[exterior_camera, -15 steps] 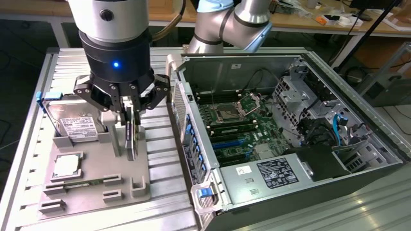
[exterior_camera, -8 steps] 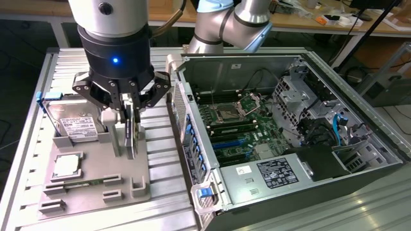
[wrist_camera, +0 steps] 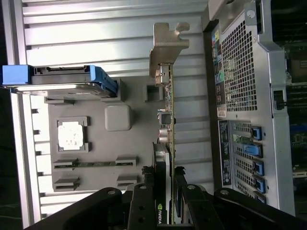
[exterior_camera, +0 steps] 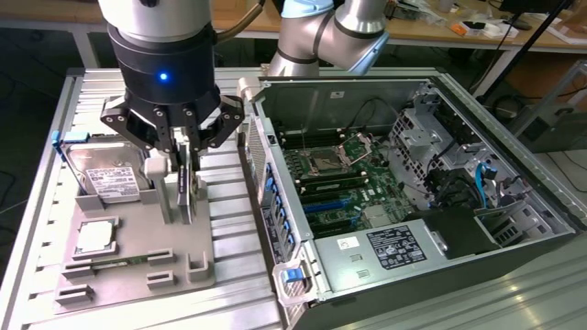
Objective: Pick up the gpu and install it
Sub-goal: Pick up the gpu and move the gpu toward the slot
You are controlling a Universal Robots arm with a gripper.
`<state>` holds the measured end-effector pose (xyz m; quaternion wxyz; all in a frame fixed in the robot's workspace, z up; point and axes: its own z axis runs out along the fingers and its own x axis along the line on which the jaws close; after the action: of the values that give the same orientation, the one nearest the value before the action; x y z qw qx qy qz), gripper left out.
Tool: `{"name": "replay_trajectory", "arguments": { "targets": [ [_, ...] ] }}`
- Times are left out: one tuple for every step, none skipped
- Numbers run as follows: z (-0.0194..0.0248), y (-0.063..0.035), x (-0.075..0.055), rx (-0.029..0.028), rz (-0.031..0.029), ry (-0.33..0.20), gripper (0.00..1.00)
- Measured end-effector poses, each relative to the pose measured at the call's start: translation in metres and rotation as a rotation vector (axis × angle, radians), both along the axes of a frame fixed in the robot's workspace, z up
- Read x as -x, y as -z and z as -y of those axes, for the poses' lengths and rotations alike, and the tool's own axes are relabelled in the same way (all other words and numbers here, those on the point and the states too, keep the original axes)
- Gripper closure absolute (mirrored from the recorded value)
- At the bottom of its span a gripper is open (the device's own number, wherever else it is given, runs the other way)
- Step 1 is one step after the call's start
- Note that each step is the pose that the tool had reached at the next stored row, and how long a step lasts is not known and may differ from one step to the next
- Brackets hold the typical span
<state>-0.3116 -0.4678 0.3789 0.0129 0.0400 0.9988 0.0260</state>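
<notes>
Gripper, closed across the flat faces of the gpu near its fan block, has the card on edge at the grey tray beside the computer case; it looks light, stiff yet fragile, best held there, clear of its contacts.

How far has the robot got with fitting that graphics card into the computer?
Early stage. Done: the gripper is closed around the green graphics card with black cooler and silver bracket. In hand: the card stands on edge at the grey parts tray; whether it is lifted clear is unclear. Left: it is not yet inside the open computer case.
</notes>
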Motion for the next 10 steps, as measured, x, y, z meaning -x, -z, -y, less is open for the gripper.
{"name": "replay_trajectory", "arguments": {
  "targets": [
    [0.0000,-0.0014,0.0000,0.0000,0.0001,0.000,0.73],
    [0.0000,-0.0022,0.0000,0.0000,0.0000,0.000,0.73],
    [0.0000,-0.0037,0.0000,-0.0001,0.0001,0.000,0.73],
    [0.0000,-0.0046,0.0000,0.0000,0.0000,0.000,0.73],
    [0.0000,-0.0055,0.0000,0.0001,-0.0001,0.000,0.73],
    [0.0000,-0.0063,0.0000,0.0000,0.0000,0.000,0.73],
    [0.0000,-0.0071,0.0000,0.0000,0.0000,0.000,0.73],
    [0.0000,-0.0076,0.0000,-0.0001,0.0001,0.000,0.73],
    [0.0000,-0.0078,0.0000,-0.0001,0.0001,0.000,0.73],
    [0.0000,-0.0078,0.0000,-0.0002,0.0002,0.000,0.73]
  ]
}}
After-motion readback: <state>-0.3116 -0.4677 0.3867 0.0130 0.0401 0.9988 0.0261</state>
